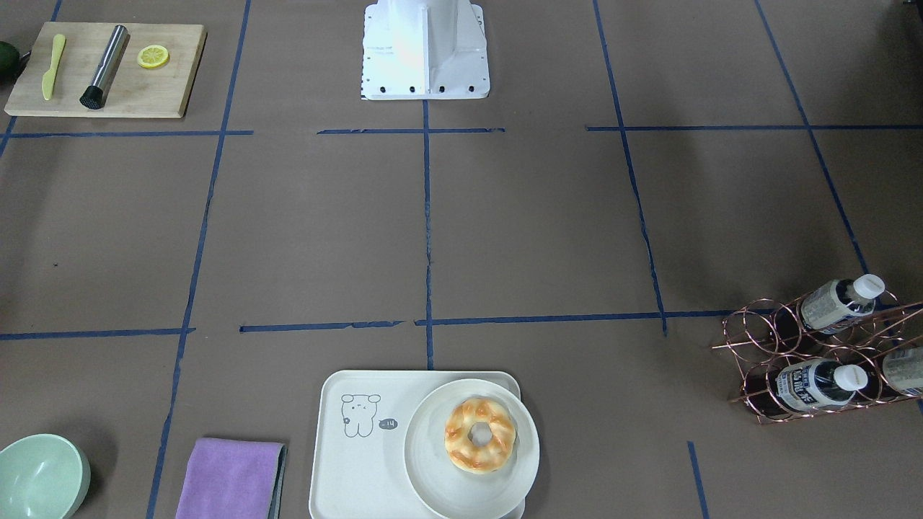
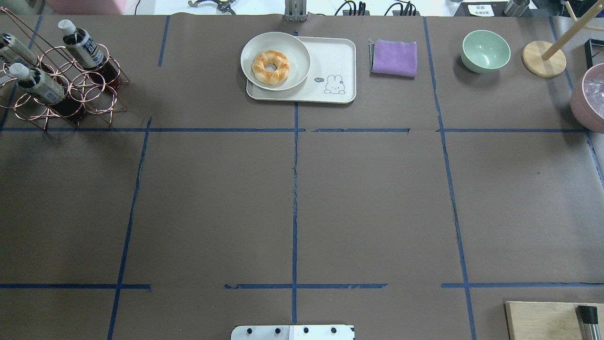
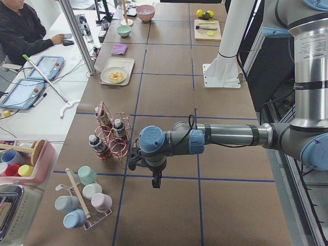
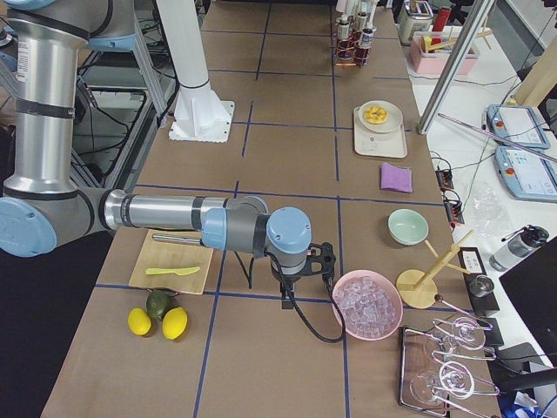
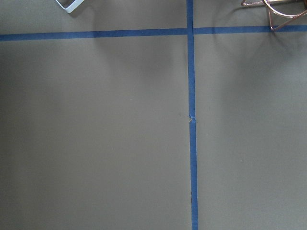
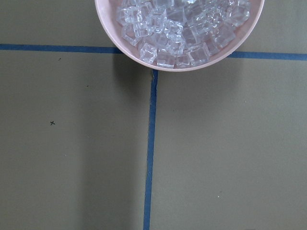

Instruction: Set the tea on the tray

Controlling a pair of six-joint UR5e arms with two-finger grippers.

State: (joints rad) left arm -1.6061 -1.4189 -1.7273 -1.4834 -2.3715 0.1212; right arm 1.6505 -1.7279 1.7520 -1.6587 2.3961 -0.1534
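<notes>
Three tea bottles with white caps lie in a copper wire rack (image 1: 757,339) at the table's left end; the nearest to the robot (image 1: 840,301) and one below it (image 1: 818,383) show whole, and all show in the overhead view (image 2: 82,45). The cream tray (image 1: 360,461) with a line-drawn animal lies at the far middle edge (image 2: 337,61). My left gripper (image 3: 134,159) hangs over bare table near the rack. My right gripper (image 4: 287,280) hangs beside the ice bowl. Both show only in side views; I cannot tell whether they are open or shut.
A round white plate (image 1: 433,476) with a doughnut (image 1: 479,435) covers half the tray. A purple cloth (image 2: 394,57), green bowl (image 2: 485,50) and wooden stand (image 2: 542,59) lie to its right. A pink ice bowl (image 6: 180,28) and cutting board (image 1: 108,68) are at the right end.
</notes>
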